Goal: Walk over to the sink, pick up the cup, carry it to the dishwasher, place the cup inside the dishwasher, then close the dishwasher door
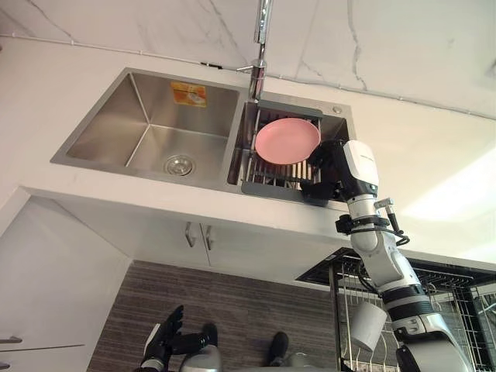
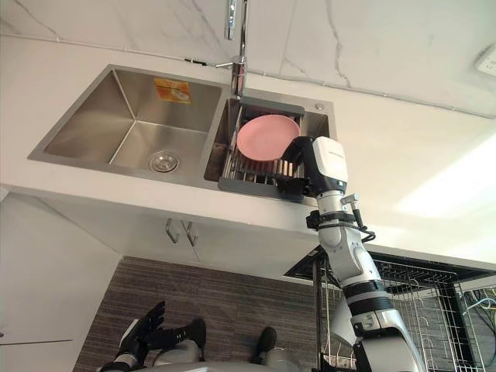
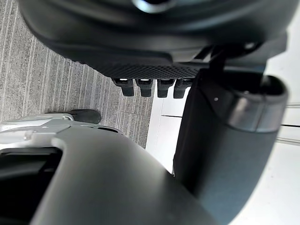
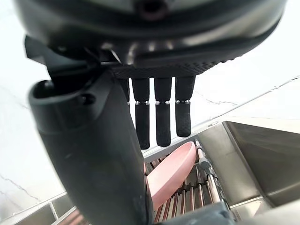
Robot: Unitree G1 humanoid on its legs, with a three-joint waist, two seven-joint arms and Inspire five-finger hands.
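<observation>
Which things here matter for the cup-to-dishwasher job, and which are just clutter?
Job: sink; dishwasher rack; right hand, opening, at the right basin.
Lying about: pink plate; drain rack; faucet; left hand, idle, low.

1. The sink (image 1: 101,116) is set in the counter (image 1: 434,155), with the faucet (image 1: 262,31) behind its divider.
2. A rack (image 1: 271,188) sits in the right basin, with a plate (image 1: 287,141) leaning in it.
3. The dishwasher basket (image 1: 457,302) (a cup (image 1: 368,325) inside) lies below the counter, to the right.
</observation>
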